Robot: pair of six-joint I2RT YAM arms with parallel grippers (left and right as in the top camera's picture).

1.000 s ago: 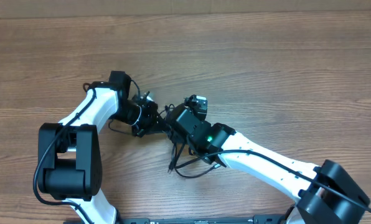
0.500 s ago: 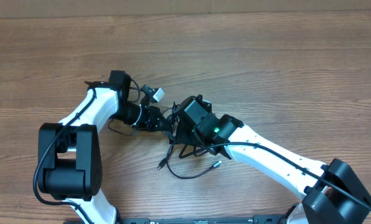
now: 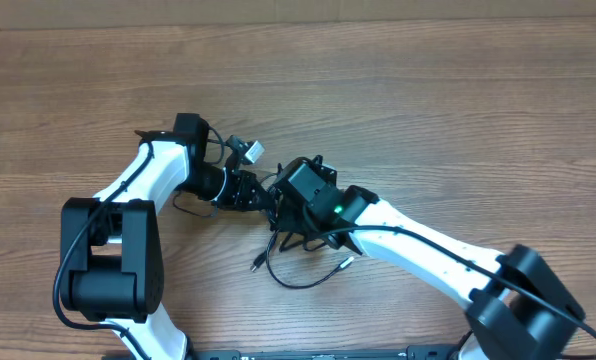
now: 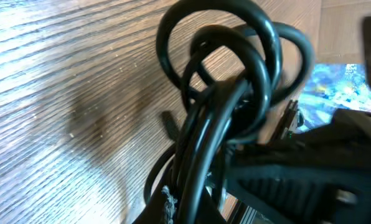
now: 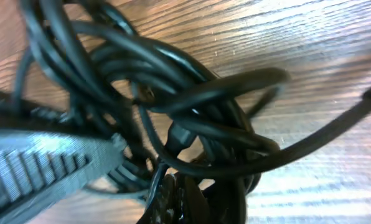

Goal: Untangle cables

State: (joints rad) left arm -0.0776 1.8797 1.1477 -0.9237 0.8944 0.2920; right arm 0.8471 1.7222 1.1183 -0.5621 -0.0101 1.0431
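Note:
The cables (image 3: 300, 268) are thin black cords bunched between my two grippers at mid-table. A loose loop trails toward the front, with a black plug end (image 3: 257, 264) and a silvery tip (image 3: 346, 264) lying on the wood. My left gripper (image 3: 265, 196) is shut on the bundle from the left. In the left wrist view the cords (image 4: 226, 68) coil upward out of its jaws (image 4: 201, 208). My right gripper (image 3: 282, 209) is shut on the same knot from the right. Its wrist view shows tangled loops (image 5: 192, 106) just ahead of its fingers (image 5: 185, 205).
The wooden table (image 3: 458, 110) lies bare around the arms. The two wrists sit almost touching, and the left gripper's ribbed finger (image 5: 42, 162) fills the lower left of the right wrist view. Thicker black arm wires run along the right arm (image 3: 428, 255).
The right wrist has turned and shifted slightly down. The hanging loop has spread, so the silvery tip and the black plug end now lie apart on the table.

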